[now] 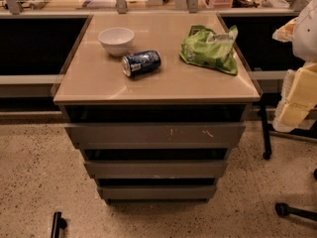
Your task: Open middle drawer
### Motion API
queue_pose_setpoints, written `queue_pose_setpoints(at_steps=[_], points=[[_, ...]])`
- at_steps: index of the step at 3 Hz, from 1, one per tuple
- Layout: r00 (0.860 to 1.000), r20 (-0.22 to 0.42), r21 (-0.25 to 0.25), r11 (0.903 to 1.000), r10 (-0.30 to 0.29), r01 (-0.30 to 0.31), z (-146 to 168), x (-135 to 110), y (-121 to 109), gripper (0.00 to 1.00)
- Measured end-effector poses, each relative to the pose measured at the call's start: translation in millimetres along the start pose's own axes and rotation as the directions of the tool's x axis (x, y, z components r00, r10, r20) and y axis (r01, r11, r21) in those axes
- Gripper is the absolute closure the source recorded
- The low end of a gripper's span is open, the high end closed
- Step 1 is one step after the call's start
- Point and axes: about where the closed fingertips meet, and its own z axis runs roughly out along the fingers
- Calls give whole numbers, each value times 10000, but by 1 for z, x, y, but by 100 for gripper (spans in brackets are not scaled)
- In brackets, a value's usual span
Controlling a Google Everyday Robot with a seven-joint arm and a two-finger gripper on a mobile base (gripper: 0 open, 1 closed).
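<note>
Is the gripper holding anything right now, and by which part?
Nothing is held, as far as shows. The gripper sits at the right edge of view, apart from the cabinet, not touching the middle drawer.

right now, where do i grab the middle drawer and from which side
Probably the top edge of the middle drawer, near its centre, from the front: no handle, but the dark gap above its lip leaves room to hook. The end effector is at the view's right edge, apart from the cabinet.
</note>
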Motion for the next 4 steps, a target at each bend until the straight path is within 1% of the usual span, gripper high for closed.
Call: queue_pose_setpoints(at_steps=[1, 2, 3, 4], points=[[10000, 1, 0, 10000, 1, -1, 0, 0, 0, 0], [9984, 493, 143, 9995, 258, -265, 11, 3, 4, 0], [9809, 1295, -76, 9893, 1454, -1456, 49, 14, 24, 0], [9404, 1774, -890, 9563, 2903, -2784, 128, 33, 53, 0]])
